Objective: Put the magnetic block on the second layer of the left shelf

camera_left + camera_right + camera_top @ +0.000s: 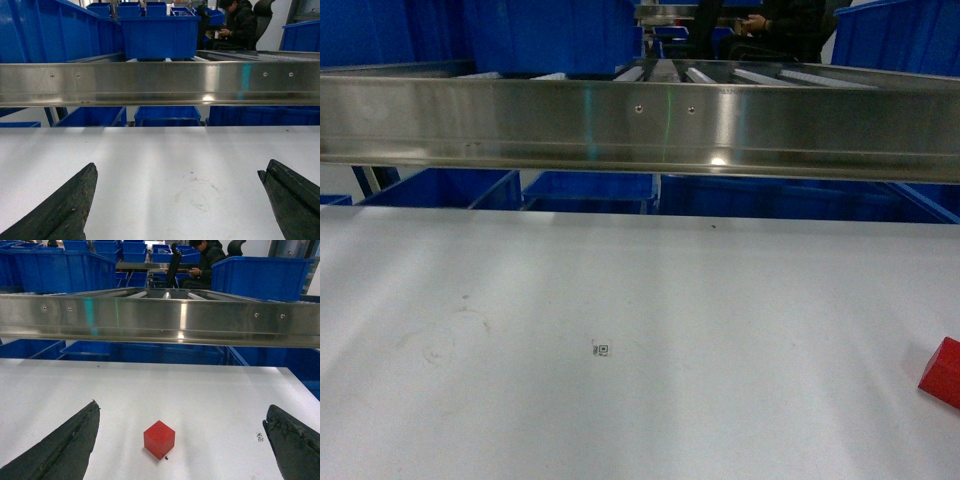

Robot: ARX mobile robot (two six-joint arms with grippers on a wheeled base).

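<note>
Reaching comes first: the right claw [182,442], spread wide and empty, must drop around the magnetic block [159,439] on the worktop [210,390].

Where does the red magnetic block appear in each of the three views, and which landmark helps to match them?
Head view: the magnetic block lies at the far right edge on the white table, partly cut off.
Left wrist view: not in it.
Right wrist view: low centre, on the table between the open fingers of the right gripper.
Shared landmark: the steel rail that crosses the upper part of every view.
</note>
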